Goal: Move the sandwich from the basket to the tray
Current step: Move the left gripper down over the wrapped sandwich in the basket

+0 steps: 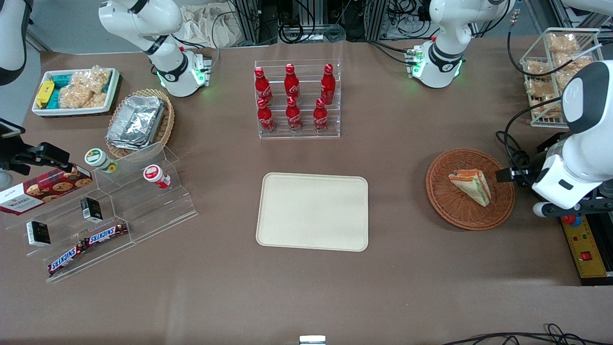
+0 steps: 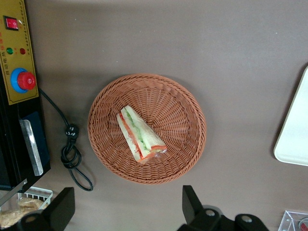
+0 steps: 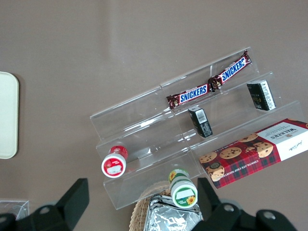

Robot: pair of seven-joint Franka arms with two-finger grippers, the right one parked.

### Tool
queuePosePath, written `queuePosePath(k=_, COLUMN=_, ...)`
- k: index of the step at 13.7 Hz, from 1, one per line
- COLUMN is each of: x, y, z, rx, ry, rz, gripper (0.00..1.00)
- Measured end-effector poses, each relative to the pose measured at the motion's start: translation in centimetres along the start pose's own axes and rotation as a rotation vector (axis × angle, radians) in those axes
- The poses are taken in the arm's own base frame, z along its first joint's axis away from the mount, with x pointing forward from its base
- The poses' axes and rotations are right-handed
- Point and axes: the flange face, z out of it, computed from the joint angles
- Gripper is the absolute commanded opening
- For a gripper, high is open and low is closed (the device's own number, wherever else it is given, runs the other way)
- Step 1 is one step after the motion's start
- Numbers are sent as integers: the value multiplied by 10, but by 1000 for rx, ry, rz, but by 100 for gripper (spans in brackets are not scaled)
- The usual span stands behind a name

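On the brown table (image 1: 306, 297), going from the parked arm's end, the acrylic step shelf (image 1: 119, 211) carries two Snickers bars (image 1: 88, 244) and small jars; a cookie box (image 1: 43, 189) there is partly covered by a dark camera mount. The cream tray (image 1: 312, 211) lies flat in the middle, nearer to the front camera than the rack of red bottles (image 1: 294, 98). In the left wrist view only one rounded corner of the tray shows. Toward the working arm's end, the reddish-brown basket (image 1: 470, 189) holds the sandwich (image 1: 471, 185), lying at about the basket's centre. The gripper (image 2: 127, 209) hangs above the table just beside the basket; its black fingers (image 2: 192, 204) are wide apart and cut off by the frame edge.
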Motion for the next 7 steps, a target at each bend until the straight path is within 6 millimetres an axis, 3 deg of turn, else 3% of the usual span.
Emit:
queuePosePath(k=4, x=1, y=-5, z=1, rx=-1, ry=-2, rz=-8, gripper=100)
queuePosePath(k=7, x=10, y=-12, z=25, rx=-2, ry=-35, rz=-115, gripper=100)
